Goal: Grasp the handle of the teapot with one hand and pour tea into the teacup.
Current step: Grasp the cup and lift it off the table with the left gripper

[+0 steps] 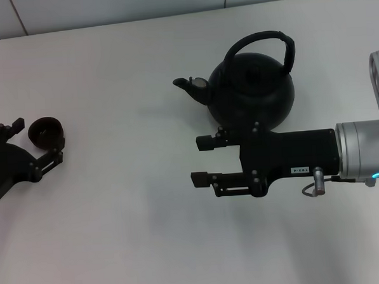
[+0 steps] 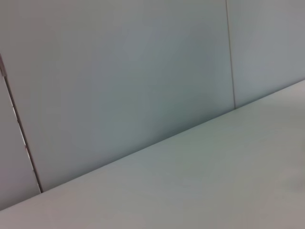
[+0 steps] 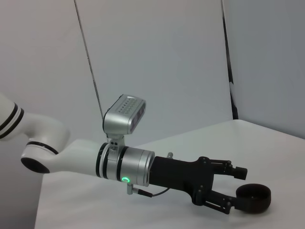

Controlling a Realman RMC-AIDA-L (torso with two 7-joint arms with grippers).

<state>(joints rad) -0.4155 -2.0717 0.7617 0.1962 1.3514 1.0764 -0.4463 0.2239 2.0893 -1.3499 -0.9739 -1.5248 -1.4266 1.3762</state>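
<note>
The black teapot (image 1: 253,91) stands upright at the back of the white table, right of centre, its spout (image 1: 190,85) pointing left. Its arched handle (image 1: 260,41) stands up over the lid, untouched. My right gripper (image 1: 197,161) is open and empty, raised above the table just in front of the teapot, fingers pointing left. The small black teacup (image 1: 46,132) sits at the far left between the fingers of my left gripper (image 1: 37,140), which looks open around it. The right wrist view shows that gripper (image 3: 238,191) and the teacup (image 3: 254,198) against one finger.
The white table (image 1: 118,235) runs back to a grey panelled wall (image 2: 119,71). The left wrist view shows only table and wall. My left arm with its silver wrist (image 3: 124,167) reaches in over the table's left side.
</note>
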